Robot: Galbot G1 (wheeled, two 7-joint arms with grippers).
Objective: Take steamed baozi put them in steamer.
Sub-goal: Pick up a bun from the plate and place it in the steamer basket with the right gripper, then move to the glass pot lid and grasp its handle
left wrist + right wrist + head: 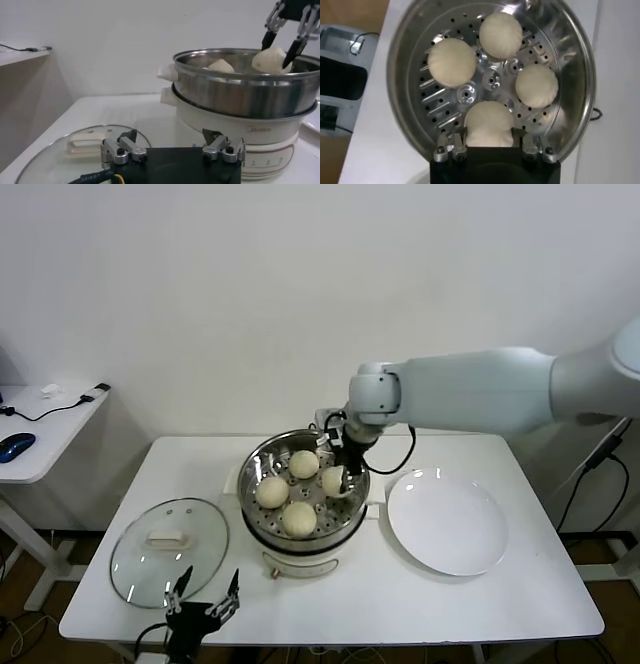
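Observation:
The steamer (244, 492) stands mid-table on its white base. Three baozi (304, 464) (271, 492) (299, 519) lie on its perforated tray. My right gripper (343, 481) reaches down into the pot's right side and is shut on the fourth baozi (333, 480). In the right wrist view the fingers press both sides of this bun (489, 122), with the three others (451, 61) (500, 35) (536, 85) beyond it. My left gripper (205, 589) is open and empty by the table's front edge, near the steamer (240, 95).
A flat white plate (447, 522) lies right of the steamer. A round glass lid (168, 549) with a white knob lies at the front left, just beyond my left gripper (170, 137). A side desk with a mouse stands far left.

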